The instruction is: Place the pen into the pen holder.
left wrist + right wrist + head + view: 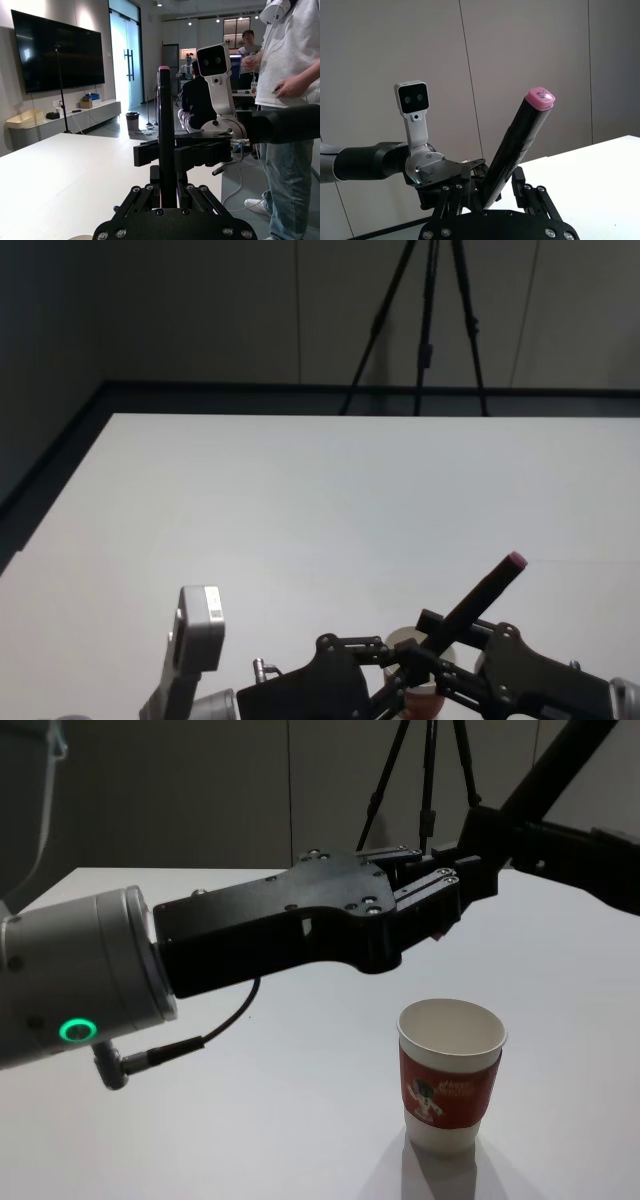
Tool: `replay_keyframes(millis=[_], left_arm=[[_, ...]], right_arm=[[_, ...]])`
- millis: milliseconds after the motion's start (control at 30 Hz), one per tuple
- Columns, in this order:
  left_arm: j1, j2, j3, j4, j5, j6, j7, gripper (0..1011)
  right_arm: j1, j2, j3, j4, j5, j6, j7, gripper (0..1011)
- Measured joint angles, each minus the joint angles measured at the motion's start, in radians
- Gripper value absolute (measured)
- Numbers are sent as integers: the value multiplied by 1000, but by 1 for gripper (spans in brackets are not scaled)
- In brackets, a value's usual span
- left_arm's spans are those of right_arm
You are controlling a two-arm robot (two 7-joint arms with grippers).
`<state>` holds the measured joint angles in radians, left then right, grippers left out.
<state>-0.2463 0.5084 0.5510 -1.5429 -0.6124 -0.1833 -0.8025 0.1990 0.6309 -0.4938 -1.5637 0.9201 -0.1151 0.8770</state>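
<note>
One pen [481,594], one pen holder [450,1092].

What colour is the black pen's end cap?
The black pen's end cap is pink; clearest in right wrist view.

Office: wall screen [57,50], glass doors [127,60]

A pale grey panelled wall [200,310] with thin vertical seams stands behind the plain white worktop [300,500], and a black three-legged tripod [430,330] rises against it. In the left wrist view, a large dark flat screen [57,52] hangs above a long low white sideboard [75,117]. Beyond are tall glass doors [127,55] with dark handles, a small dark waste bin [132,121] on the glossy floor [112,131], and round ceiling spotlights [190,22].
</note>
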Motion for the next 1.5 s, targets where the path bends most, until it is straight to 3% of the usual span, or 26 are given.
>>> replay_keyframes(millis=[100, 367, 1500], left_arm=[[0, 0, 0, 0, 0, 0, -1, 183], [0, 0, 0, 0, 0, 0, -3, 183], [0, 0, 0, 0, 0, 0, 0, 183]], right_arm=[[0, 2, 2, 0, 4, -1, 3, 491], [0, 7, 0, 1, 7, -8, 21, 254], [0, 9, -5, -1, 4, -8, 27, 236]])
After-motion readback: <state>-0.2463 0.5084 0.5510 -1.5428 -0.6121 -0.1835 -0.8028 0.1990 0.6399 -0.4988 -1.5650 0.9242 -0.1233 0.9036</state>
